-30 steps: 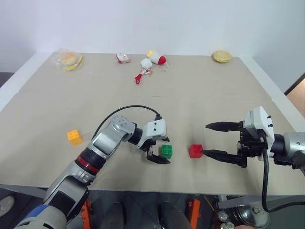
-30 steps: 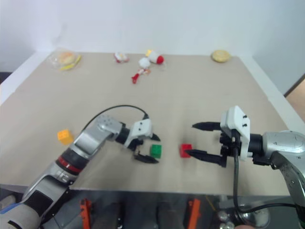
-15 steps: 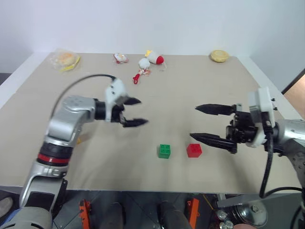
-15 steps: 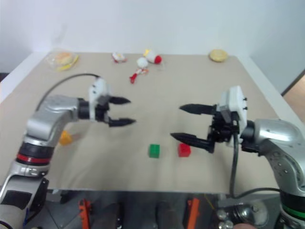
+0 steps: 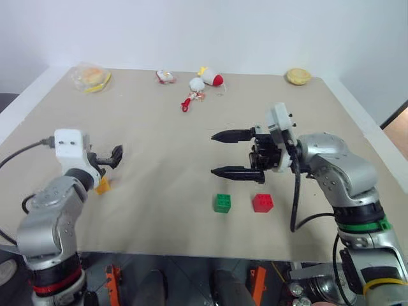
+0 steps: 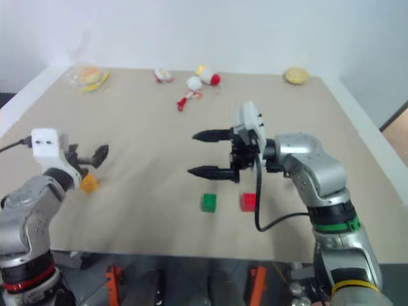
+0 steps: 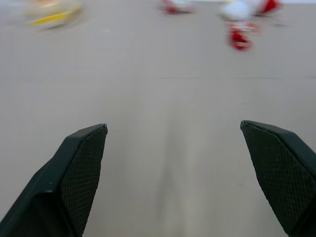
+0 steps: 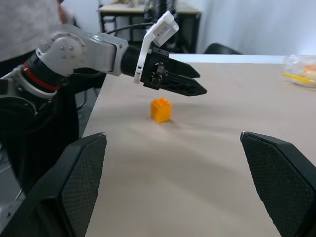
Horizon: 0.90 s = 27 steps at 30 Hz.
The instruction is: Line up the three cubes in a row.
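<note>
I count three small plastic studded cubes on the beige table [image 5: 191,140]. The green cube [image 5: 222,203] and the red cube [image 5: 262,203] stand near each other at the front edge, with a small gap between them. The orange-yellow cube [image 8: 161,109] stands well apart on the left side, and my left gripper [image 8: 190,81] hangs just above it, its two black fingers apart and holding nothing. My right gripper [image 5: 221,153] hovers over the table behind the green and red cubes, pointing to the left, its fingers also wide apart and empty. At the far edge I see two round yellowish food toys [image 5: 298,76] and three small red-and-white plush toys [image 5: 203,80].
</note>
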Each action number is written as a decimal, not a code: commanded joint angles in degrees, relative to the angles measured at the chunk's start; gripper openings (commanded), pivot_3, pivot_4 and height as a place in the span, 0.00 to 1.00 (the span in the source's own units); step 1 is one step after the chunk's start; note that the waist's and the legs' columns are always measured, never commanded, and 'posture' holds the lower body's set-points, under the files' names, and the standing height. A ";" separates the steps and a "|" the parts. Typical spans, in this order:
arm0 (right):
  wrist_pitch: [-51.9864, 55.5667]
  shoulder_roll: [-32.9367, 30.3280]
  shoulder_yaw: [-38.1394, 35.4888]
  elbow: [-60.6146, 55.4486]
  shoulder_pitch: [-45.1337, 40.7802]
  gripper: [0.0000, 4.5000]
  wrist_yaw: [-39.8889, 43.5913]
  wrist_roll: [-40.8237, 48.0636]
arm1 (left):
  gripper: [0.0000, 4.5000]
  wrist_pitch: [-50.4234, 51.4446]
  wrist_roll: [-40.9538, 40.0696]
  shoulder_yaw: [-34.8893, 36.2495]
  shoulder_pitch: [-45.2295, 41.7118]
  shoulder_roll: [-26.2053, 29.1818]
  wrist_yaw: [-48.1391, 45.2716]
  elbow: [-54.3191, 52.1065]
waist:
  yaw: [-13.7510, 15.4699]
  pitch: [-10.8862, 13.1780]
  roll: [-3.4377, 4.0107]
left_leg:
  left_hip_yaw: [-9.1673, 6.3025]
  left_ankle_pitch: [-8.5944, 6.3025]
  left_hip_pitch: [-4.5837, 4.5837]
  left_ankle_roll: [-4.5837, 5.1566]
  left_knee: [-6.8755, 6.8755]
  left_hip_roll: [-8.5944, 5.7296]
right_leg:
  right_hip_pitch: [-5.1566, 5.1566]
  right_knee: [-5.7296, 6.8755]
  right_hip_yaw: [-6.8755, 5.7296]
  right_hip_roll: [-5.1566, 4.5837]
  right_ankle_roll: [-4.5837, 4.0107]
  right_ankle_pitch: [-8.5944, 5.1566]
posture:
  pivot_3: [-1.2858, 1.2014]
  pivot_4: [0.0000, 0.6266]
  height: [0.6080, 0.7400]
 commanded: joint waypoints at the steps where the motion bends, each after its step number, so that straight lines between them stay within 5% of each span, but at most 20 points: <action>1: -3.17 1.31 1.42 3.76 -3.19 1.00 3.50 -2.45 | 0.99 -0.45 2.85 0.29 3.60 -4.52 7.64 -7.35 | -0.01 0.00 0.00 | -0.01 0.00 0.00 0.00 0.00 0.00 | 0.01 0.00 0.00 0.00 -0.03 -0.01 | 0.52 0.24 0.98; 8: -3.50 3.05 1.65 5.84 -5.09 1.00 5.96 -4.07 | 0.99 -0.73 4.11 -1.31 8.85 -11.58 14.04 -9.82 | -0.02 -0.01 -0.01 | -0.06 0.00 0.02 -0.01 0.00 0.00 | 0.02 0.01 -0.01 0.04 -0.13 -0.04 | 0.52 0.24 0.98; 27: -1.29 2.85 0.47 2.99 -4.23 1.00 5.55 -4.26 | 0.99 -5.16 4.78 -5.34 9.97 -8.76 14.17 -0.23 | -0.05 0.00 -0.01 | -0.05 0.00 -0.02 -0.04 -0.04 0.00 | -0.06 -0.01 0.00 0.04 -0.18 -0.08 | 0.52 0.24 0.98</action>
